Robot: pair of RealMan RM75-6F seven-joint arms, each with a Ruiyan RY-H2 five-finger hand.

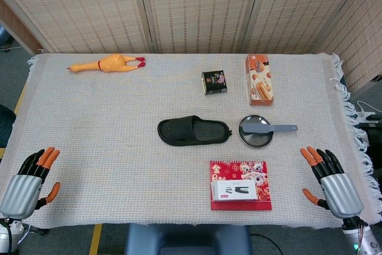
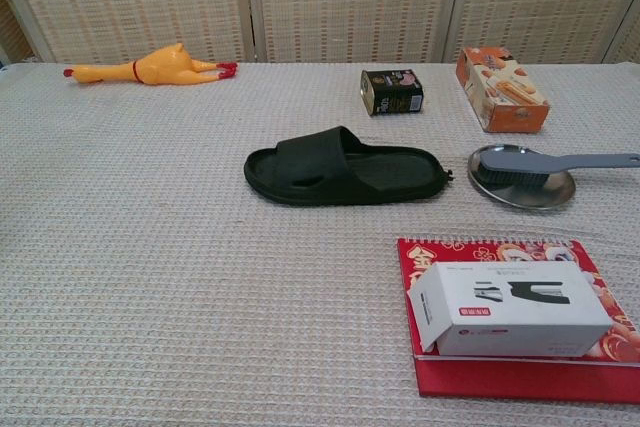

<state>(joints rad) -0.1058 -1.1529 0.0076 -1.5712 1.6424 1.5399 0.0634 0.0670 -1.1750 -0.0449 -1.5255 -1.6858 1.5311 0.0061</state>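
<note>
My left hand [image 1: 27,182] hovers above the near left corner of the table, fingers spread, holding nothing. At the near right edge my right hand [image 1: 331,177] hovers the same way, fingers apart and empty. Neither hand shows in the chest view. Nearest the right hand is a red calendar [image 1: 240,184] with a white stapler box [image 1: 237,190] lying on it. A black slipper [image 1: 194,130] lies at the table's middle. Just right of it a grey brush [image 1: 270,128] rests across a small metal plate [image 1: 255,136].
A yellow rubber chicken [image 1: 107,63] lies at the far left. A small dark tin [image 1: 214,82] and an orange snack box [image 1: 259,79] sit at the far right. A woven cloth [image 1: 95,123] covers the table; woven screens stand behind it.
</note>
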